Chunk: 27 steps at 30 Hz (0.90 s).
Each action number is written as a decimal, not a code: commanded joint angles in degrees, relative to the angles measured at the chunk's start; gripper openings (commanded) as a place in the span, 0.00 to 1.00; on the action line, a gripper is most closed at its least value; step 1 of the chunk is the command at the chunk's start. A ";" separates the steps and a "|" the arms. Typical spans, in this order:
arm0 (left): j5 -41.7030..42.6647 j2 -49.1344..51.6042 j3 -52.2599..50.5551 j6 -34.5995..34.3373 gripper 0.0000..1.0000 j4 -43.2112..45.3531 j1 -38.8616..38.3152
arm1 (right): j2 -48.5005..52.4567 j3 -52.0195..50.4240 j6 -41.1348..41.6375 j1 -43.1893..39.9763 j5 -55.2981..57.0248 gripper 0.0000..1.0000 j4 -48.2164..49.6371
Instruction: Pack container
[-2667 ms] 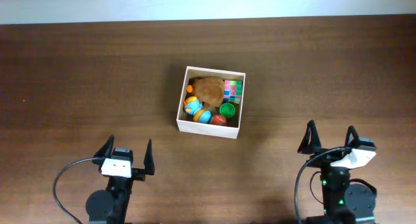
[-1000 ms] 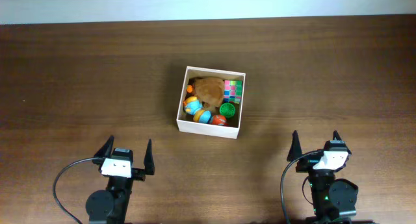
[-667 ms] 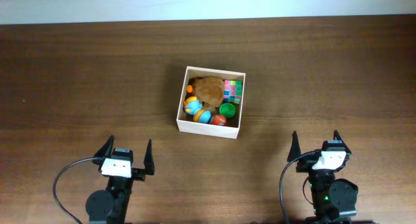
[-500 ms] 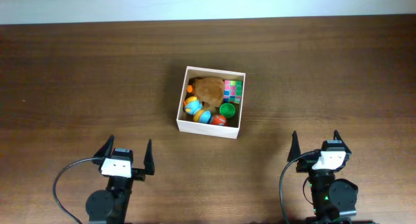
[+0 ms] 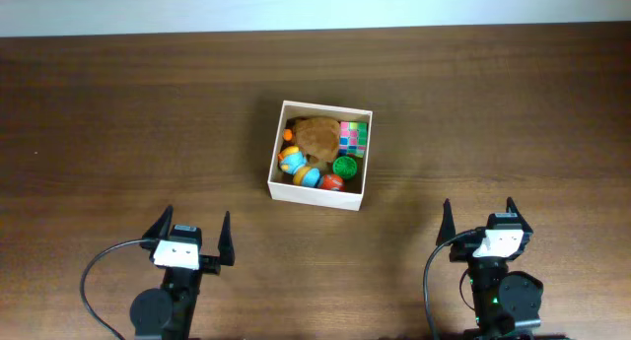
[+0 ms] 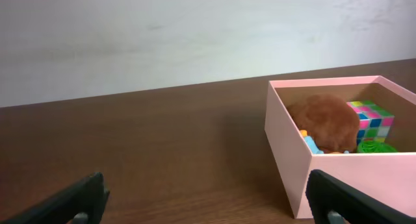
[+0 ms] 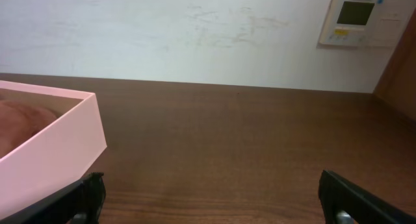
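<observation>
The container (image 5: 315, 194), a shallow square box of thin pale card, sits mid-table (image 5: 148, 113) with a fuzzy brown plush (image 5: 317, 136), a checkered cube (image 5: 353, 135) and a green ball (image 5: 345, 167) nested inside, seemingly packed, so the left gripper (image 5: 195, 222) and right gripper (image 5: 478, 210) hang well apart from it, jaws wide and empty.

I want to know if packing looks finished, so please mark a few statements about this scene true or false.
The container already has things inside. True.
The left gripper holds a toy. False: it is open and empty, apart from the container.
The multicoloured cube lies in the container's far right corner. True.
The right gripper is shut. False: it is open and empty.
The green toy lies outside the container. False: it is inside.
</observation>
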 commanded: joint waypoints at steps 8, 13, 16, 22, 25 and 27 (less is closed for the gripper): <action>0.02 -0.55 -0.13 1.11 0.99 -0.33 0.33 | -0.61 -0.63 -0.39 0.31 -0.11 0.99 -0.04; 0.02 -0.55 -0.13 1.11 0.99 -0.33 0.33 | -0.61 -0.63 -0.39 -0.02 -0.11 0.99 -0.04; 0.02 -0.55 -0.13 1.11 0.99 -0.33 0.33 | -0.61 -0.63 -0.39 -0.87 -0.13 0.99 -0.02; 0.02 -0.55 -0.13 1.11 0.99 -0.33 0.33 | -0.61 -0.63 -0.39 -0.87 -0.11 0.99 -0.02; 0.02 -0.55 -0.13 1.11 0.99 -0.33 0.33 | -0.61 -0.63 -0.39 -0.87 -0.11 0.99 -0.04; 0.02 -0.55 -0.13 1.11 0.99 -0.33 0.33 | -0.61 -0.63 -0.39 -0.87 -0.11 0.99 -0.02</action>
